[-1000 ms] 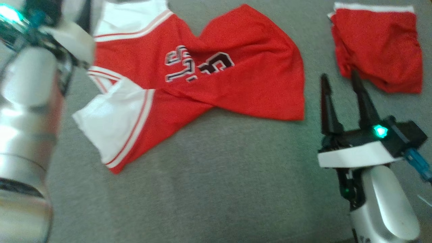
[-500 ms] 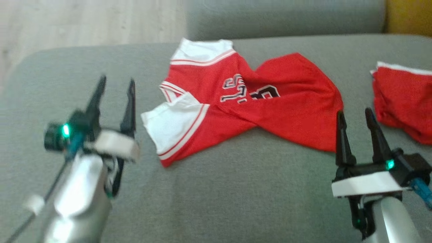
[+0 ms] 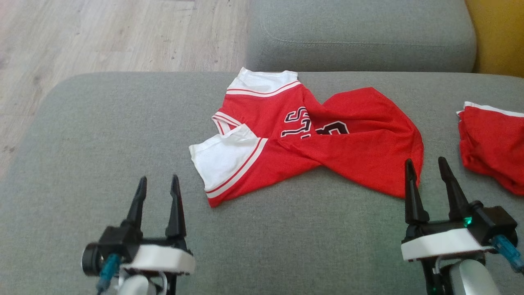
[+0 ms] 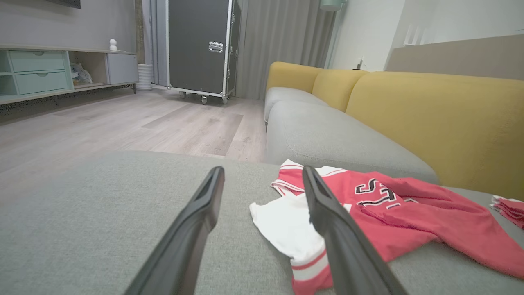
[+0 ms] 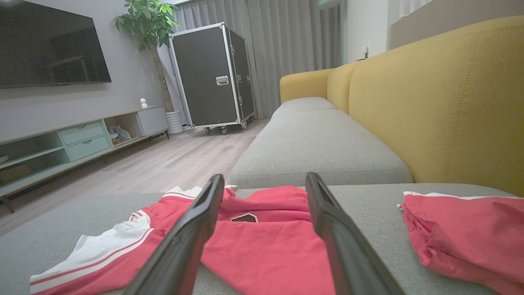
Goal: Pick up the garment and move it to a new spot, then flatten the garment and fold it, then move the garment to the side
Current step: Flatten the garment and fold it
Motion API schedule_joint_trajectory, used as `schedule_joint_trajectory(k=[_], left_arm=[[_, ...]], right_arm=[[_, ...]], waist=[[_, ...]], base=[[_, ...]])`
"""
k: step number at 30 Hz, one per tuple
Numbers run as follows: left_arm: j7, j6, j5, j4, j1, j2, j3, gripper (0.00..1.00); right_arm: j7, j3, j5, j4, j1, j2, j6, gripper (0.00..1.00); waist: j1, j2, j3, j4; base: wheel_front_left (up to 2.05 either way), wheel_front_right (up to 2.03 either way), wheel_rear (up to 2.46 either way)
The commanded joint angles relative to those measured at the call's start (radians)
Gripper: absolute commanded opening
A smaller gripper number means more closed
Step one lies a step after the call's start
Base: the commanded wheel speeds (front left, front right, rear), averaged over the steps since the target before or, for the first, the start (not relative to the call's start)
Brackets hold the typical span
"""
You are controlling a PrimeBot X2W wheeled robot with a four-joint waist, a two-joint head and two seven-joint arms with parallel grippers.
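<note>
Matt red cloth garment [image 3: 327, 151] lies on rough grey woven sofa [image 3: 102, 135].

Jersey [image 3: 348, 155]: red, white sleeves with red stripes, black characters outlined white. Second garment [image 3: 491, 147]: red, apparently white-edged. Sofa [image 3: 102, 135]: grey seat, yellow back.

Left pincer [image 3: 157, 185] and right pincer [image 3: 426, 167] both hang spread, holding nothing.

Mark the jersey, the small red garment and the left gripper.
jersey [image 3: 360, 155], head view, red body
small red garment [image 3: 491, 143], head view, middle of the cloth
left gripper [image 3: 159, 180], head view, midway between its fingertips
</note>
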State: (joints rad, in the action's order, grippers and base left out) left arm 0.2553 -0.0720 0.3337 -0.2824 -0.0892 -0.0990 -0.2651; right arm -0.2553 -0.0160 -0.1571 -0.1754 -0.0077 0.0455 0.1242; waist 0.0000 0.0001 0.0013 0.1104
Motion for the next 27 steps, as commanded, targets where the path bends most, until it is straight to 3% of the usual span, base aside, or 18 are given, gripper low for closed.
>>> schedule_joint_trajectory(k=[1,11,27], left_arm=[[0.006,0.000,-0.014,0.037,-0.031,0.000,0.039,1.00],[0.006,0.051,-0.072,0.003,-0.035,0.032,0.081,1.00],[-0.125,0.076,-0.094,-0.429,-0.444,-0.024,0.074,1.00]], right_arm=[[-0.006,-0.027,-0.002,0.031,-0.029,0.005,0.007,1.00],[-0.006,-0.040,0.001,0.040,-0.042,0.005,0.007,1.00],[-0.006,-0.054,0.022,0.062,-0.126,0.005,0.007,1.00]], waist=[[0.0000,-0.0001,0.001,-0.002],[0.0000,-0.0001,0.037,-0.017],[0.0000,-0.0001,0.252,-0.095]], base=[[0.00,0.00,0.00],[0.00,0.00,0.00],[0.00,0.00,0.00]])
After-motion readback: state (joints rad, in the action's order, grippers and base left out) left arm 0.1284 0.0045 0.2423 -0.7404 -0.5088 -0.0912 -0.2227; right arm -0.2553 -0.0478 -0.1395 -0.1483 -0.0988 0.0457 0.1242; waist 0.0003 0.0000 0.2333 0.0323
